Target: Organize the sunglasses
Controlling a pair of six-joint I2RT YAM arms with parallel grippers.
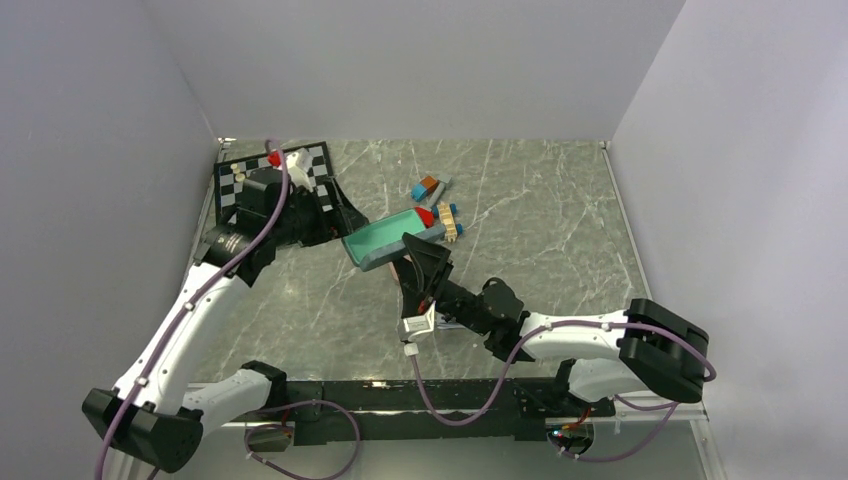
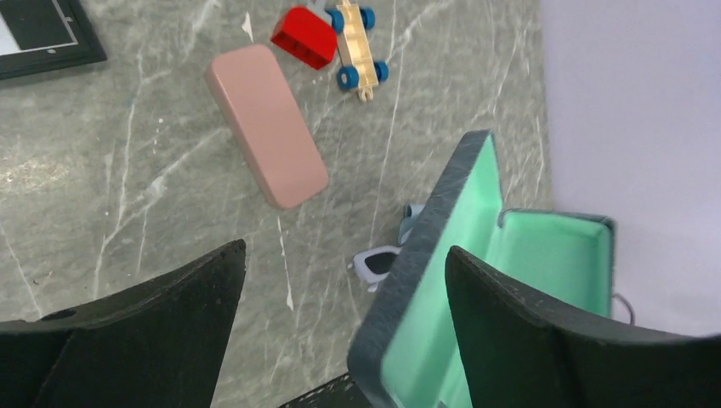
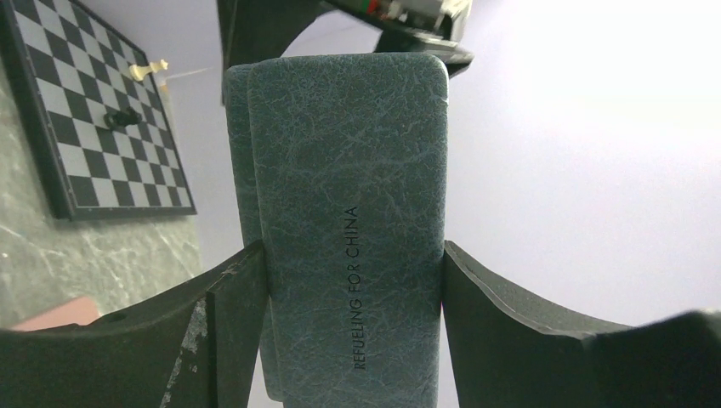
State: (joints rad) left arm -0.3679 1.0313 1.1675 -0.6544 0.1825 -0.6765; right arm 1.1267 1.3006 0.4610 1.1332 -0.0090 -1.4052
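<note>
A slate-blue case [image 1: 385, 247] with a mint-green lining is held open above the table. My right gripper [image 1: 415, 252] is shut on its body, which shows between the fingers in the right wrist view [image 3: 349, 221]. My left gripper [image 1: 345, 225] is open, its fingers wide apart in the left wrist view [image 2: 346, 248]. The case's open half [image 2: 476, 280] stands between them, one finger in front of the green lining. The pale-framed sunglasses [image 2: 380, 262] lie on the table, partly hidden behind the case. The reddish-brown pair is out of view.
A closed pink case [image 2: 266, 126] lies on the marble table beyond my left gripper. A red block [image 2: 304, 36] and a wooden toy car [image 2: 357, 47] lie past it. A chessboard [image 1: 275, 180] sits at the back left, and small blocks [image 1: 430, 187] at the back middle.
</note>
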